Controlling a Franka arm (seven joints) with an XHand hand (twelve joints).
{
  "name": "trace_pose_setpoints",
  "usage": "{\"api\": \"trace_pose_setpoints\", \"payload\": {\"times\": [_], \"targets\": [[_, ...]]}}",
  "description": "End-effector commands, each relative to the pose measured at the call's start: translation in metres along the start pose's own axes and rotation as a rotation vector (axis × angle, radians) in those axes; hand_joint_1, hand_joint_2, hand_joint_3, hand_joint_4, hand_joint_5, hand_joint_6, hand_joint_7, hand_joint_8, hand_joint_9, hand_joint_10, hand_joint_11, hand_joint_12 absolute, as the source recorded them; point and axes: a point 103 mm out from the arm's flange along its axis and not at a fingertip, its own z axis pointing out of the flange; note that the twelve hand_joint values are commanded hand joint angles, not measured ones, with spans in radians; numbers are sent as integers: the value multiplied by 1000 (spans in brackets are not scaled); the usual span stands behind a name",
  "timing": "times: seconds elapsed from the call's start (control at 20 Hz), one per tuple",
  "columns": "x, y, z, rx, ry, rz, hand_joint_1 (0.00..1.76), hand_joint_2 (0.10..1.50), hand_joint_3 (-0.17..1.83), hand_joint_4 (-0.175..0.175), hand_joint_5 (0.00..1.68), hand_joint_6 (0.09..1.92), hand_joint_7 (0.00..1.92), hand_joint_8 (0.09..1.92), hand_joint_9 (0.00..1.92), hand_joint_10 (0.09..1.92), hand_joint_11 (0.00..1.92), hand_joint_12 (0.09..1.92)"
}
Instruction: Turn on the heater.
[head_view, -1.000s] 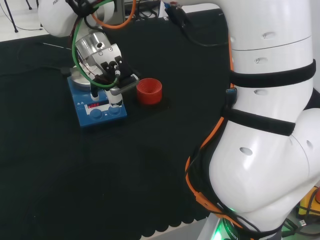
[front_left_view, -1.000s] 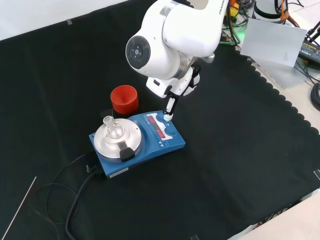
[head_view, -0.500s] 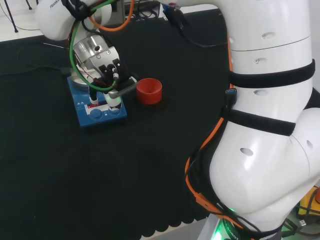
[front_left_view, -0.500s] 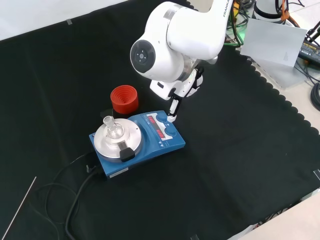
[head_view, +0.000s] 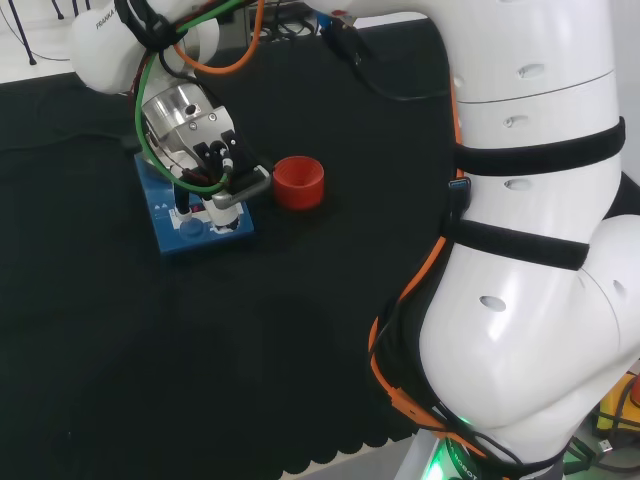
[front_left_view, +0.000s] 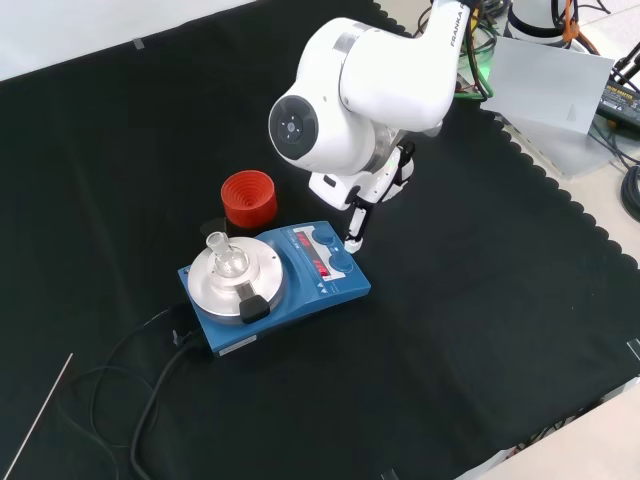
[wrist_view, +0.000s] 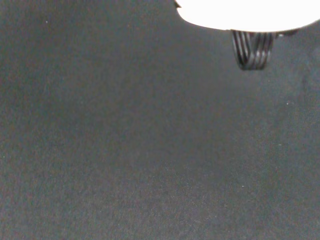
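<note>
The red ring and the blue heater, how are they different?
The red ring is round and open on top; the blue heater is boxy, with a round silver plate. The ring is much smaller than the heater. The ring holds nothing that I can see, while a small clear glass piece stands on the heater's plate. Both sit on the black cloth, side by side.

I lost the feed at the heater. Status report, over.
Hand at the blue heater's control end, one finger pointing down beside the right knob. Red display lit. Small glass flask on the plate; red cup behind, clear.
</note>
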Motion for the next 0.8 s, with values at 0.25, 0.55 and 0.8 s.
{"api": "trace_pose_setpoints", "payload": {"times": [0.25,0.55,0.8], "targets": [[0,3,4,7,-3,-6,1590,519,1321,-38,435,87,1763,1920,1920,1891,1920,1751],[1,6,5,10,-6,-3,1589,519,1323,-37,438,87,1763,1920,1920,1891,1920,1751],[0,8,5,15,-3,-4,1589,519,1324,-37,442,87,1763,1920,1920,1890,1920,1750]]}}
